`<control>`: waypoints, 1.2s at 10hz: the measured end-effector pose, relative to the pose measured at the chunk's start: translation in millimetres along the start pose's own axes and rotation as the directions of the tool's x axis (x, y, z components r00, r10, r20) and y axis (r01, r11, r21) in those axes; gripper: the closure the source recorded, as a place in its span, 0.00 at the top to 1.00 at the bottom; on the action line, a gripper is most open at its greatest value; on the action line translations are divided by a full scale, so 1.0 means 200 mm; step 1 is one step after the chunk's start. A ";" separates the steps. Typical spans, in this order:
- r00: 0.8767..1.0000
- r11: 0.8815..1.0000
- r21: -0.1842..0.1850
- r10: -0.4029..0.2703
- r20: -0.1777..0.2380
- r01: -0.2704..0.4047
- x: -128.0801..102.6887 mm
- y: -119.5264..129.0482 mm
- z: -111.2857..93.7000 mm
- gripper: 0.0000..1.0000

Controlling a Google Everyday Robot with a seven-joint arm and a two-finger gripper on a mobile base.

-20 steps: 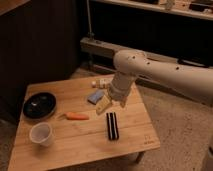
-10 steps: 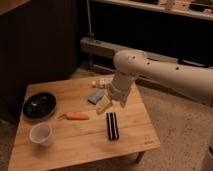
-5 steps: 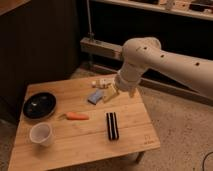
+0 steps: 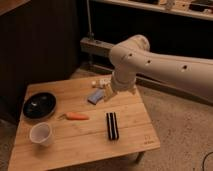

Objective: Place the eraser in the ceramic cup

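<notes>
Camera view: eraser (image 4: pixel 112 125) lies front-to-back; pincer (image 4: pixel 108 93) hovers beside blue pad (image 4: pixel 94 97).

Gripper (image 4: pixel 107 93) slightly higher, further from eraser (image 4: pixel 112 125) vs 2 s ago; now beside blue pad (image 4: pixel 95 96).

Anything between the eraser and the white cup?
Nothing on the direct line from the long black striped eraser to the small white ceramic cup; the orange carrot lies just behind it. The gripper hovers by the blue pad.
</notes>
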 end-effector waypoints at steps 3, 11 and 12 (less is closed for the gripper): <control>0.999 1.000 0.002 0.023 -0.042 -0.023 0.04 0.03 0.37 0.80; 0.978 0.997 -0.041 0.060 -0.198 -0.069 0.13 0.12 0.80 0.80; 0.975 0.996 -0.042 0.065 -0.211 -0.076 0.14 0.12 0.82 0.80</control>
